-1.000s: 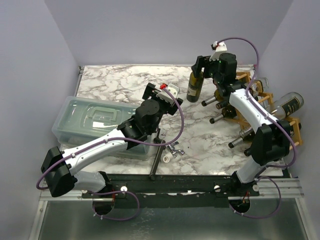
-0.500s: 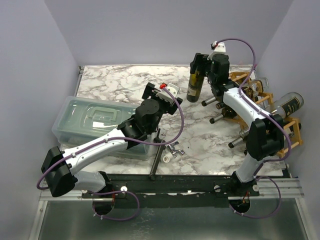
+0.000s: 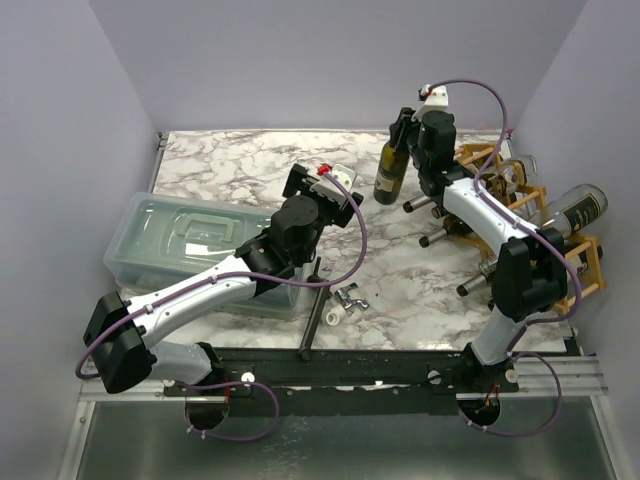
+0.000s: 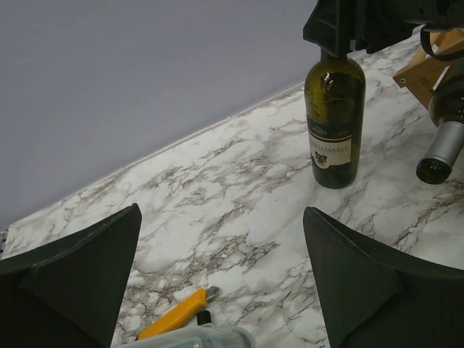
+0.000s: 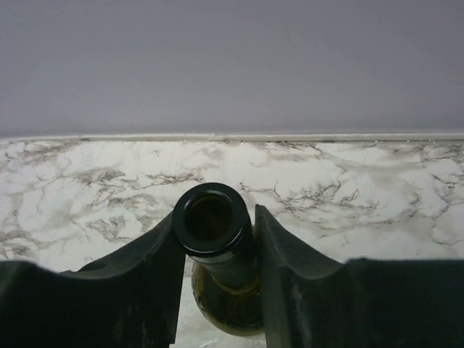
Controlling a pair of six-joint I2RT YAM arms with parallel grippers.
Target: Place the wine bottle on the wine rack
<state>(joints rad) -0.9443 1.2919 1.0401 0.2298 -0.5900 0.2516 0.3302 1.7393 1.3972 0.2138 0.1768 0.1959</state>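
Observation:
The wine bottle (image 3: 389,173), dark green with a label, stands upright on the marble table at the back, left of the wine rack (image 3: 590,262). My right gripper (image 3: 404,138) is shut on its neck from the side. In the right wrist view both fingers press the neck just under the open mouth of the wine bottle (image 5: 211,219), with the right gripper (image 5: 216,233) around it. Several bottles lie in the wooden rack (image 4: 420,65) with necks pointing left. My left gripper (image 4: 221,209) hovers open and empty over the table, facing the wine bottle (image 4: 333,123); the left gripper (image 3: 322,186) is mid-table.
A clear lidded plastic bin (image 3: 185,235) sits at the left under my left arm. A yellow utility knife (image 4: 174,313) lies beside it. A small metal fitting (image 3: 350,298) and a white cylinder (image 3: 333,315) lie near the front edge. Purple walls close in on three sides.
My right gripper shifted a little at the bottle's top and shut on its neck. The bottle still stands where it was. The left arm has not moved.

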